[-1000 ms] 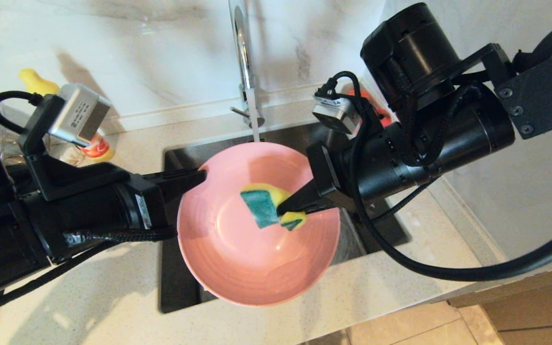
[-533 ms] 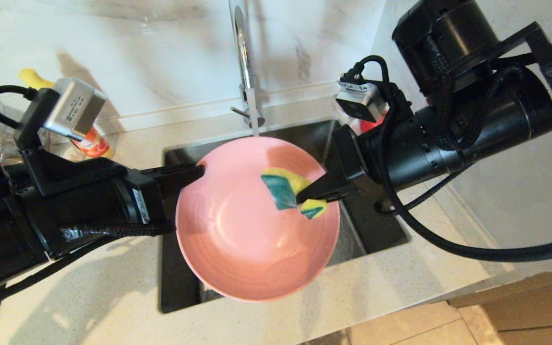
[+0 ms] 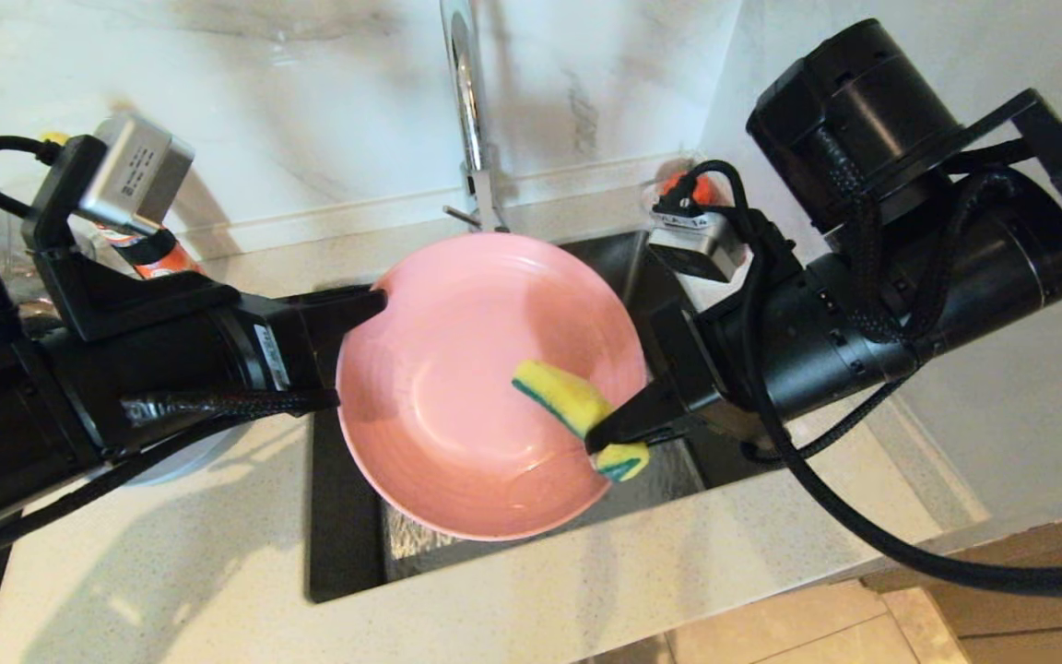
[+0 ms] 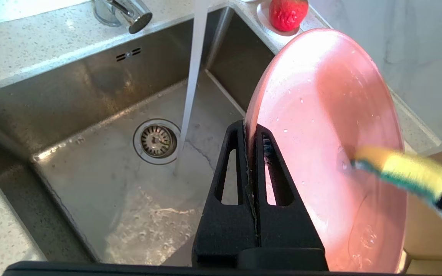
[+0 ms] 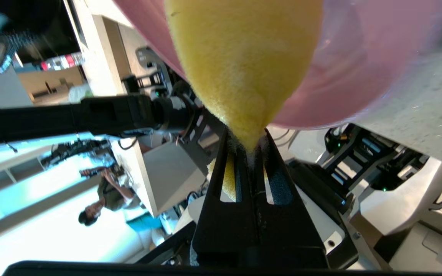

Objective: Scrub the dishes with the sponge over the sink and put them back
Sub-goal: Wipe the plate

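Fingers of the left gripper (image 3: 374, 309) pinch the pink plate (image 3: 439, 387) at its ten o'clock rim, holding it tilted above the sink (image 4: 90, 161), where water runs. At the plate's four o'clock, the right gripper (image 3: 597, 441) clamps the yellow-green sponge (image 3: 560, 398) against the plate's face.

Red strawberry-like object (image 4: 288, 13) on pale speckled countertop (image 3: 218, 553)
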Controlling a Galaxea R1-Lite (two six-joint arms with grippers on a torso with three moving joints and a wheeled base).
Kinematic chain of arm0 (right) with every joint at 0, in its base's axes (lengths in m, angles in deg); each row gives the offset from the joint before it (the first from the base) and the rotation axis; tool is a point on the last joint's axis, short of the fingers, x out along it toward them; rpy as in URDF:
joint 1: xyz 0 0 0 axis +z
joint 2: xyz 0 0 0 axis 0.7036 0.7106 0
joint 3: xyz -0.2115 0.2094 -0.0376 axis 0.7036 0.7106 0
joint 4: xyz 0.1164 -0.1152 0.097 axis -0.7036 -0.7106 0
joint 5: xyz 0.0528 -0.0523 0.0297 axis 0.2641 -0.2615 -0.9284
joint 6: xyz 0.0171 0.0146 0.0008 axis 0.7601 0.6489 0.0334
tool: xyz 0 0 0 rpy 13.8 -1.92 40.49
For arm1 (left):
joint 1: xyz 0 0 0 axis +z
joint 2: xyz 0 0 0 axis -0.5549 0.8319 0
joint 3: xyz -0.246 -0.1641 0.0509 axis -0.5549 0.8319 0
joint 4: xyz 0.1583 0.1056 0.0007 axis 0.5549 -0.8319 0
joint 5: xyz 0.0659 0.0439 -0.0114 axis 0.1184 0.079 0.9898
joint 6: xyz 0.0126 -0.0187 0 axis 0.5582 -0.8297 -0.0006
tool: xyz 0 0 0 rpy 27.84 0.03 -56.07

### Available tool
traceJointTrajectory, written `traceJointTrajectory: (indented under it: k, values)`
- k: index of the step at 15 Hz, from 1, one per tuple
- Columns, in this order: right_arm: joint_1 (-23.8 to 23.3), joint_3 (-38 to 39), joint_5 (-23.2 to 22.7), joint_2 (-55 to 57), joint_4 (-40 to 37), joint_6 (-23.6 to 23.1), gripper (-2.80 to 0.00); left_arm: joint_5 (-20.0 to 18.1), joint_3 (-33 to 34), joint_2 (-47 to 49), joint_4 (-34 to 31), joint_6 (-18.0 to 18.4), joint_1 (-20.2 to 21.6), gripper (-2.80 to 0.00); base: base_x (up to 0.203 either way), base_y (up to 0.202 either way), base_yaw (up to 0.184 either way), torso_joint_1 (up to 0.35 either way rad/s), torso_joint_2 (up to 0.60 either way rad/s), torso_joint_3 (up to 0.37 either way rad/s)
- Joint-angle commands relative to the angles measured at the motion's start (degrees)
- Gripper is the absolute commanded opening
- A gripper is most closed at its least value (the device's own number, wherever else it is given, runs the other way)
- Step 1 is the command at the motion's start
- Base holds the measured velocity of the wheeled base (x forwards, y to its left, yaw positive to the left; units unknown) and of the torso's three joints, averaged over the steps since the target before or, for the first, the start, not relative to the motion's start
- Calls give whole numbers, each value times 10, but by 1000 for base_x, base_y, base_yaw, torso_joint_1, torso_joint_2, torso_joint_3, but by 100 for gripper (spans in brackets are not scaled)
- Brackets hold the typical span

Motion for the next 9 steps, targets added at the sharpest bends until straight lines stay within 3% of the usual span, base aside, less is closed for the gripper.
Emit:
traceJointTrajectory:
  k: [1, 9]
  values:
    - [24, -5, -2, 16, -1, 1, -280, 0, 5, 3, 3, 0, 0, -280, 0, 0, 0, 0, 0, 0]
    - [84, -54, -1, 57, 4, 2, -280, 0, 13, 20, 3, -1, 0, -280, 0, 0, 0, 0, 0, 0]
